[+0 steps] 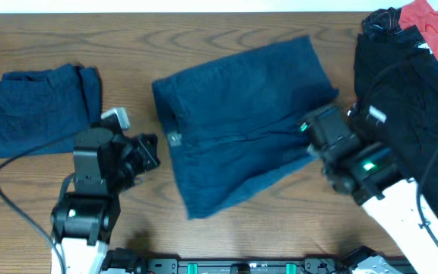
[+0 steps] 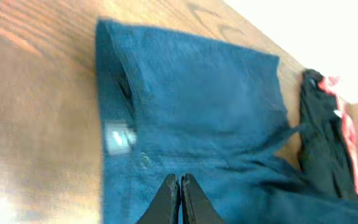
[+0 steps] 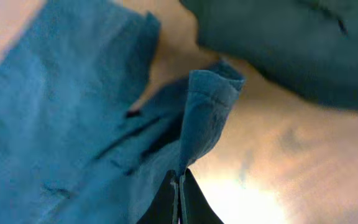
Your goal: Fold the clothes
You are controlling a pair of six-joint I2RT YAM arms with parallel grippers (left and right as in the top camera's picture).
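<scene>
Dark navy shorts [image 1: 242, 122] lie spread in the middle of the table, waistband to the left with a small pale label [image 1: 175, 138]. A second navy garment [image 1: 40, 106] lies folded at the far left. My left gripper [image 1: 152, 151] is shut and empty, just left of the waistband; its wrist view shows the shorts [image 2: 191, 106], the label [image 2: 118, 137] and the shut tips [image 2: 179, 180]. My right gripper [image 1: 312, 141] is at the shorts' right edge. In its wrist view the jaws [image 3: 180, 177] are shut on a raised fold of the shorts' leg [image 3: 207, 106].
A pile of black clothes [image 1: 409, 99] lies at the right beside my right arm, with a red cloth [image 1: 436, 27] at the far right corner. The black cloth also shows in the right wrist view [image 3: 291, 43]. Bare wood table [image 1: 135, 46] surrounds the shorts.
</scene>
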